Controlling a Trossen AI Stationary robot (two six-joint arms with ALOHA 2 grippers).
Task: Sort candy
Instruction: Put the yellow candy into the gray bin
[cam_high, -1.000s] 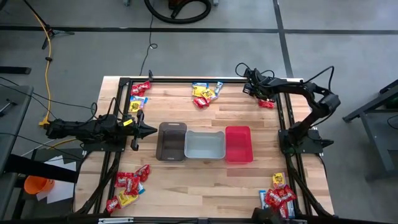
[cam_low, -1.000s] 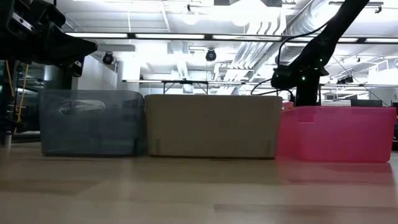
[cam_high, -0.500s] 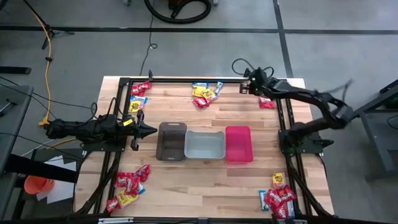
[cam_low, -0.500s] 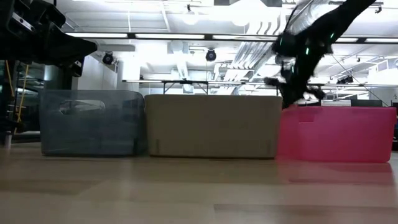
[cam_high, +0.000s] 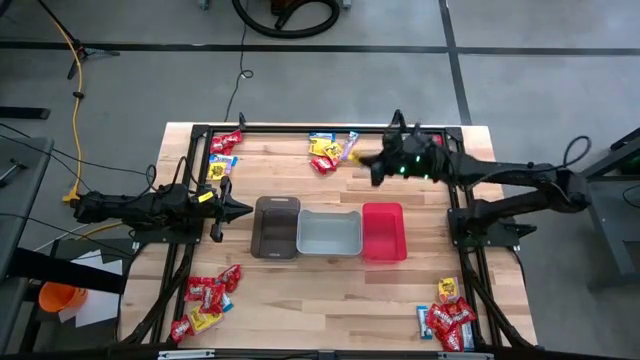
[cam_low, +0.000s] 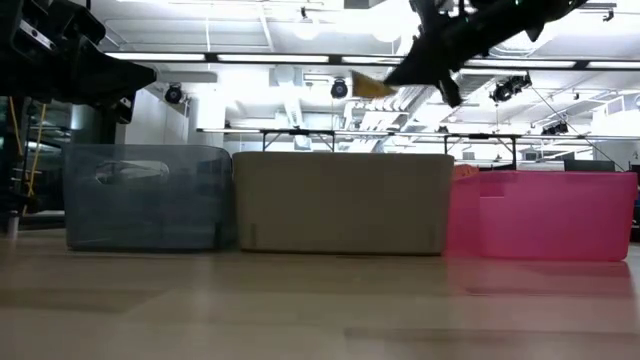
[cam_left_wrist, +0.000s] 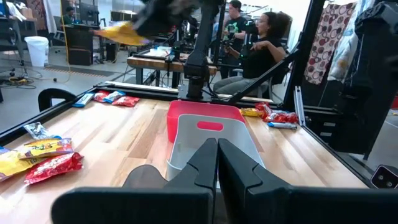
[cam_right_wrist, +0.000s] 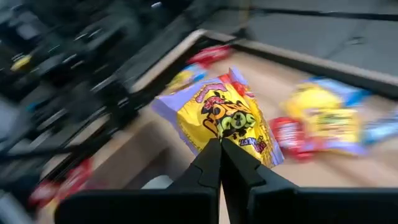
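Right gripper (cam_right_wrist: 220, 149): fingers pressed together on the lower edge of 1 yellow packet (cam_right_wrist: 231, 124) with a purple border, which hangs clear of the table. In the high view this gripper (cam_high: 372, 165) is in the air just beyond the pink bin (cam_high: 384, 231), on the far half of the table (cam_high: 300, 290); the low view shows it (cam_low: 392, 78) well above the bin rims, the packet (cam_low: 371, 87) projecting from its tip.

Nearest loose candy: a far-edge cluster (cam_high: 330, 151) of yellow, red and blue pieces, just beside the gripper on its left-arm side. On its other side, behind the arm, red pieces lie at the far right corner, mostly hidden.

Below the gripper, 3 bins stand touching in 1 row at table centre: pink bin, grey bin (cam_high: 329, 233), brown bin (cam_high: 275, 227). They are seen to be empty from the high view.

Left gripper (cam_left_wrist: 216, 163): fingers closed together and holding nothing, level above the table just beside the brown bin's outer end (cam_high: 232, 210), pointing along the row.

Farther from both grippers: candy at the far left corner (cam_high: 224, 152), a near left pile (cam_high: 207, 299), and a near right pile (cam_high: 448, 312).

Beyond the table, the left wrist view shows 2 seated persons (cam_left_wrist: 258, 46) in the room.
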